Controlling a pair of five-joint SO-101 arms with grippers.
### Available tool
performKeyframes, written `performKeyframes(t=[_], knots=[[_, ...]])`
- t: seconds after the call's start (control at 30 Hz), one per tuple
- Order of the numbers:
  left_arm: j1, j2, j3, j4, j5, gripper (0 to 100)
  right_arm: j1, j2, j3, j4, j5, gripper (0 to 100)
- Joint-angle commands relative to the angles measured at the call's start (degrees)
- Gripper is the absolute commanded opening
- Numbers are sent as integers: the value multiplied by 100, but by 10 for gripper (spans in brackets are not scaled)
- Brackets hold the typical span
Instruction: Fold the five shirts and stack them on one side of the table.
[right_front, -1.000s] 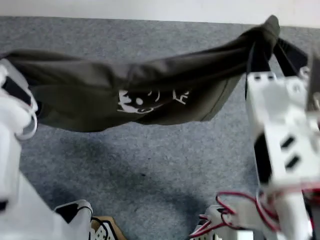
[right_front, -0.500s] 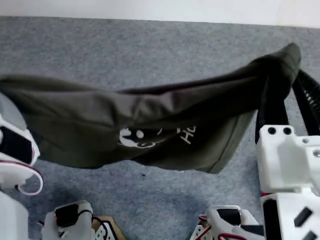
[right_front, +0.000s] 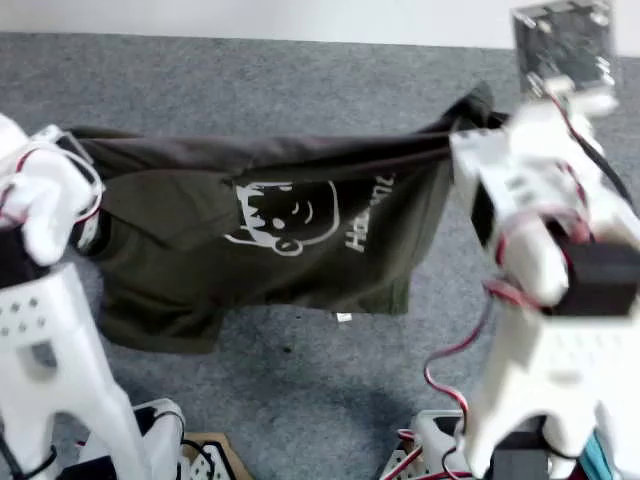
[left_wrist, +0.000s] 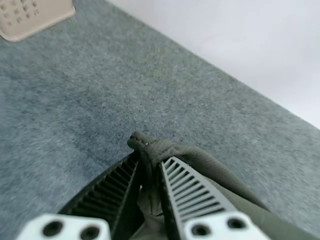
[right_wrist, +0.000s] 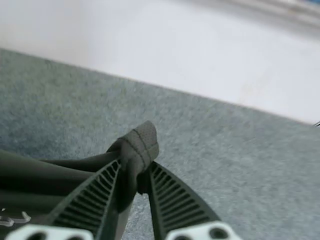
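A dark olive shirt (right_front: 270, 230) with a white cartoon print hangs stretched between the two arms above the grey table (right_front: 300, 80). My left gripper (left_wrist: 149, 167) is shut on one bunched corner of the shirt (left_wrist: 150, 147), at the left of the high view near the white arm (right_front: 50, 200). My right gripper (right_wrist: 134, 172) is shut on the other corner of the shirt (right_wrist: 137, 142), at the right of the high view (right_front: 470, 120). The shirt's lower hem droops toward the table.
A beige perforated object (left_wrist: 30, 15) lies on the table far off in the left wrist view. A white wall (right_wrist: 175, 45) borders the table's far edge. Arm bases and red wires (right_front: 450, 360) crowd the near edge.
Both arms have moved down and pulled the shirt upright, so it now hangs flatter with the print facing the camera. The right arm has swung down and inward.
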Motion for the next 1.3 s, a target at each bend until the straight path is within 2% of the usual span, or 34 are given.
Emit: performKeyframes(t=[0.0, 0.17, 0.3, 0.43, 0.5, 0.63, 0.73, 0.83, 0.93, 1.1, 1.27], knots=[[22, 180, 1138, -1705, 9, 10, -119, 171, 1209, -1367, -53, 6], [40, 796, 2070, -3270, 0, 11, -356, 418, 3284, -3785, -26, 6], [-4, 1657, 2246, -3956, -18, 11, -576, 655, 4769, -5596, -18, 6], [-75, 2721, 2202, -4695, -492, 14, -760, 1068, 5763, -6932, -9, 6], [-75, 3248, 2088, -4949, -695, 54, -796, 1367, 6009, -7591, -9, 6], [-92, 4180, 1569, -4976, -747, 222, -769, 2026, 6114, -8426, -9, 12], [-101, 4655, 1244, -4967, -747, 281, -760, 2264, 6088, -8505, -9, 115], [-127, 4725, 901, -4633, -738, 280, -760, 2255, 5965, -8444, 88, 217], [-207, 4716, 330, -3930, -738, 282, -760, 2114, 5763, -8127, 510, 207], [-470, 4725, -971, -2435, -738, 284, -769, 1411, 5490, -7336, 519, 200], [-532, 4725, -2053, -343, -870, 282, -796, 312, 5534, -6615, 519, 200]])
